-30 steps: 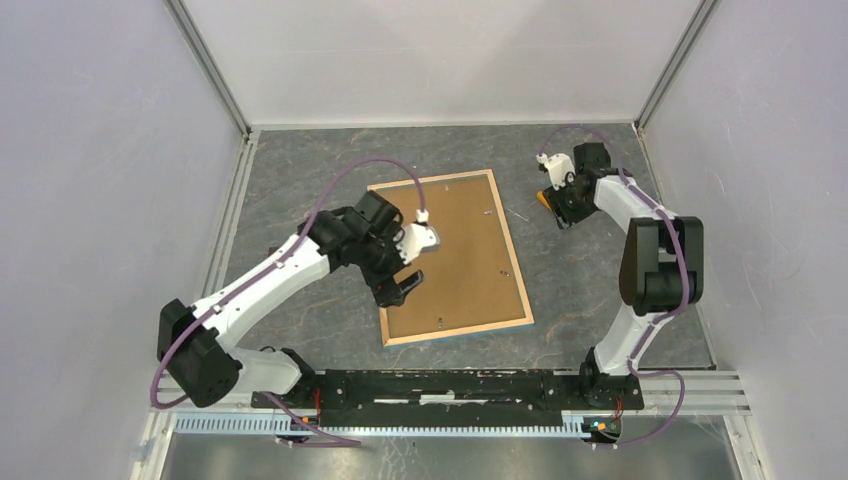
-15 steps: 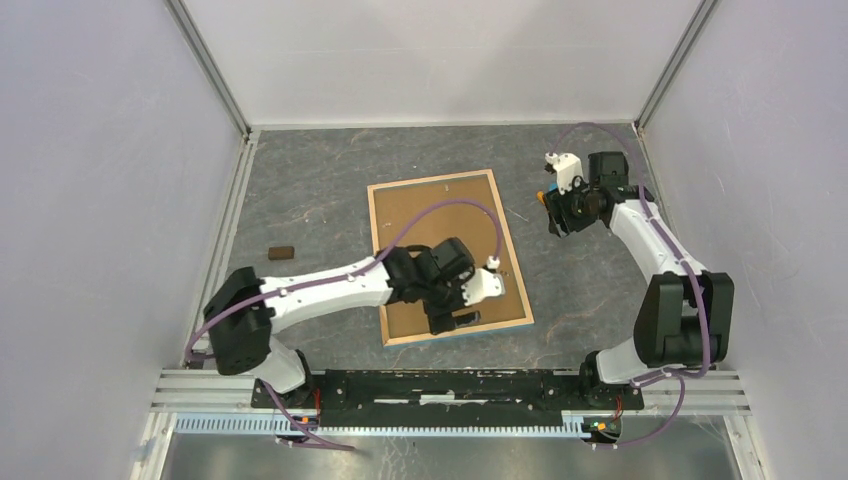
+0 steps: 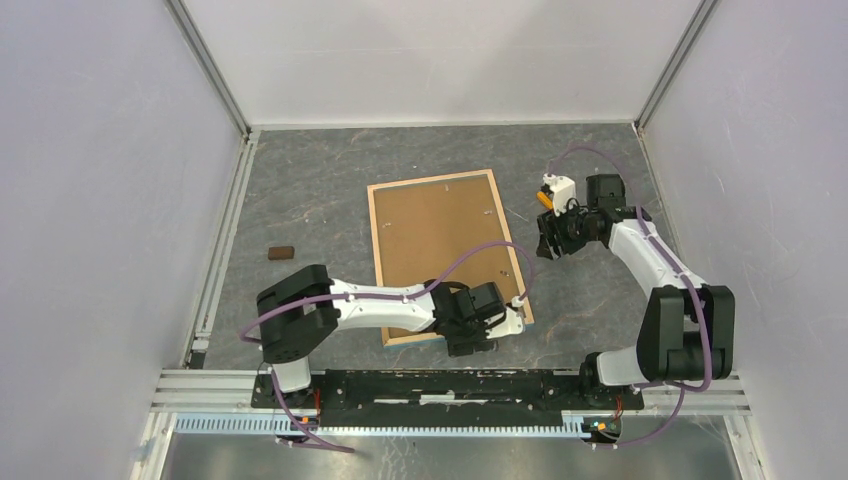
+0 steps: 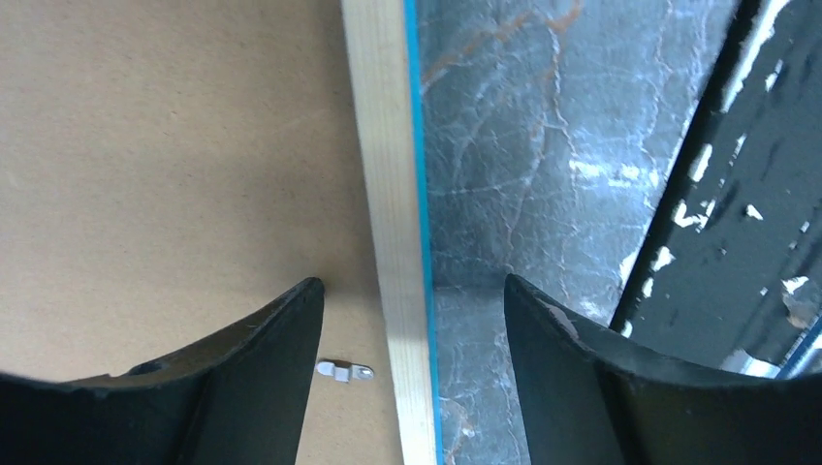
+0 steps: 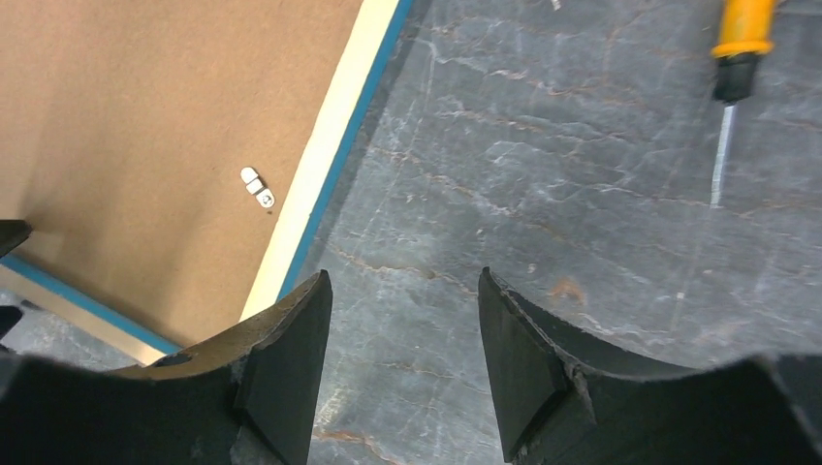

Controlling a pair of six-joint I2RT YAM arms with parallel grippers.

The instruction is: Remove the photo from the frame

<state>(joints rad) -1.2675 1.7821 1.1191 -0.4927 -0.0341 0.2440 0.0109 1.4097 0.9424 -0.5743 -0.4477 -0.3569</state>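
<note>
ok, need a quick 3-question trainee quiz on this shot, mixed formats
1. True or false: the frame lies with its brown fibreboard back facing up.
2. Pick one. The left gripper has its fingers on either side of: A) the frame's edge, B) a screwdriver, C) a loose photo.
3. Fill in: the right gripper is over the bare table beside the frame, and its jaws are ____.

Key: 1 true. 2 A. 3 open.
</note>
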